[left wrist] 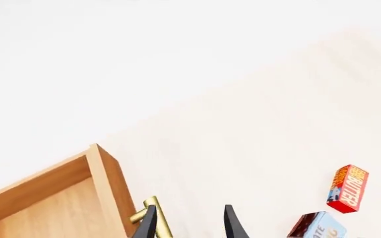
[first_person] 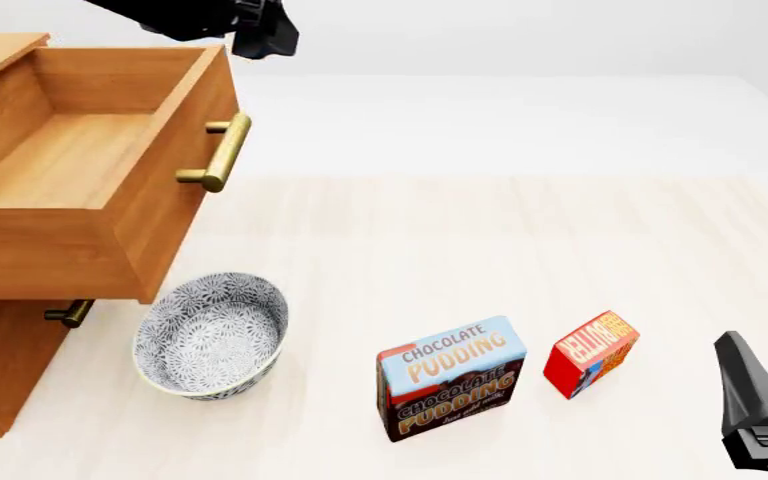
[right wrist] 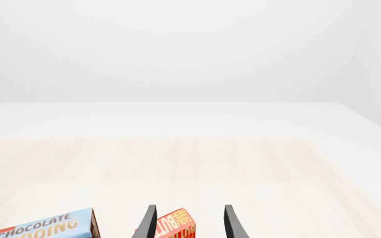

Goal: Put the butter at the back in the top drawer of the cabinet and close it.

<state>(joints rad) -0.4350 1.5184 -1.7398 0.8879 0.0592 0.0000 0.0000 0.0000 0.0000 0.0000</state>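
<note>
Right wrist view: right gripper (right wrist: pixel 190 223) jaws parted, empty, framing small red rectangular butter box (right wrist: pixel 174 225); blue-and-brown pudding box (right wrist: pixel 41 227) beside risked nudging; left gripper (left wrist: pixel 190 223) parted, empty, near open orange-brown wooden top drawer (first_person: pixel 117 170).

Bright, even, sharp renders; faint soft shadows, perhaps overexposed background.

Two labels readable here
The pudding box (first_person: pixel 451 378) reads "CHOCOLATE PUDDING" twice over; the butter (left wrist: pixel 347 188) shows "BUTTER" in orange-yellow letters.
</note>
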